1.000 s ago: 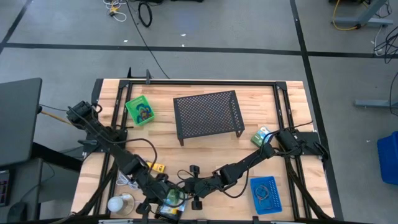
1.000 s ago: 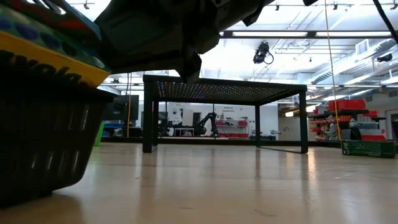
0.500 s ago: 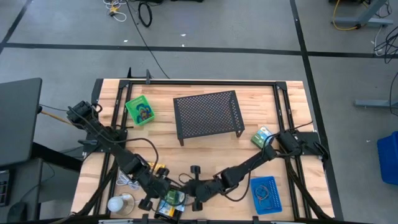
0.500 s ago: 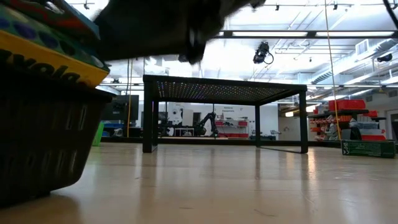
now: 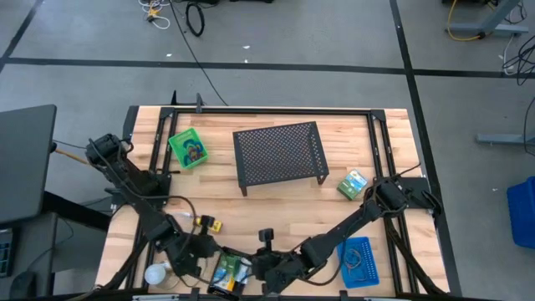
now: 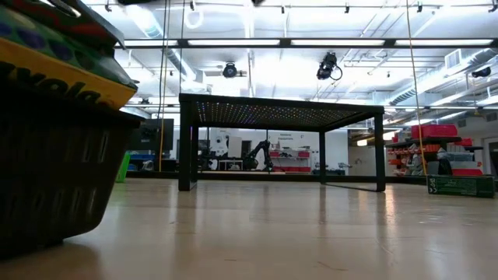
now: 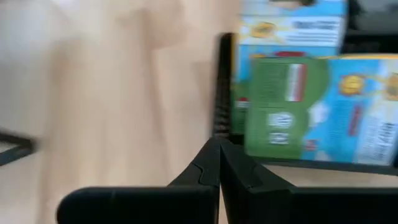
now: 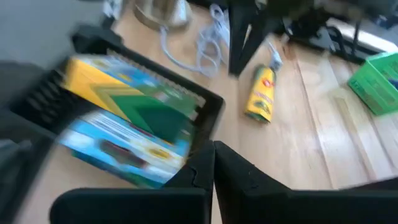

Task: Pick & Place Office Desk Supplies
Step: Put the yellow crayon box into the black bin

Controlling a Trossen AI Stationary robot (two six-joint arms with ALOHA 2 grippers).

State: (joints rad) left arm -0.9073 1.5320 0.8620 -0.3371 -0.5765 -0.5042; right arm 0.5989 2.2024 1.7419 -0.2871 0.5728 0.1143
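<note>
The right gripper (image 8: 214, 152) has its two fingers pressed together and holds nothing; it hangs at the near edge of the table, just right of the black tray (image 5: 224, 287). The left gripper (image 7: 219, 155) is likewise closed and empty, just left of that tray. In the tray lie two green-blue packets (image 8: 134, 134), seemingly stacked, though the wrist views are blurred. A yellow block (image 8: 261, 93) lies on the wood just beyond the tray. The green tray (image 5: 188, 148) sits far left, the blue tray (image 5: 357, 261) near right, and another packet (image 5: 352, 182) lies right of the black mesh stand (image 5: 280, 153).
</note>
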